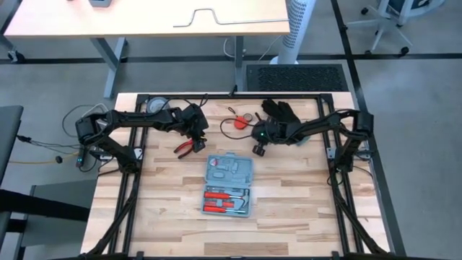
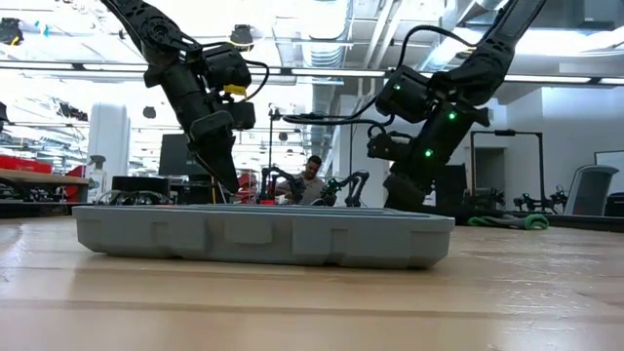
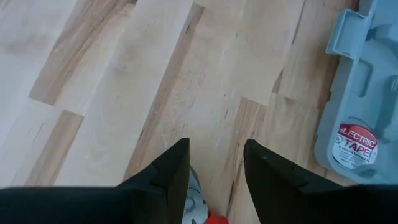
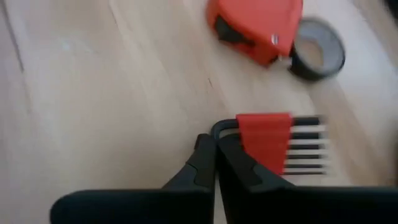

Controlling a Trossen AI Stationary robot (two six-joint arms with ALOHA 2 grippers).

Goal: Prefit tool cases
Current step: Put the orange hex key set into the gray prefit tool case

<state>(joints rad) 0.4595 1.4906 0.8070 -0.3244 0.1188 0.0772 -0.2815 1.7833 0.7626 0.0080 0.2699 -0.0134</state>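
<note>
Blue-grey plastic tool case (image 1: 229,185) lies open mid-table, long axis running away from me; my left gripper (image 1: 195,136), fingers apart, hovers beyond its left corner, nearer than my right gripper (image 1: 258,149), pinched closed.

Grey floor (image 1: 50,79), pale desk (image 1: 144,18) behind, black mat (image 1: 296,76), bright ceiling lights (image 2: 322,29).

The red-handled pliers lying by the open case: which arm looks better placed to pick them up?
Probably the left. Its gripper hangs open right over the pliers, beside the tool case. The right gripper is shut, at a red hex key set across the table.
</note>
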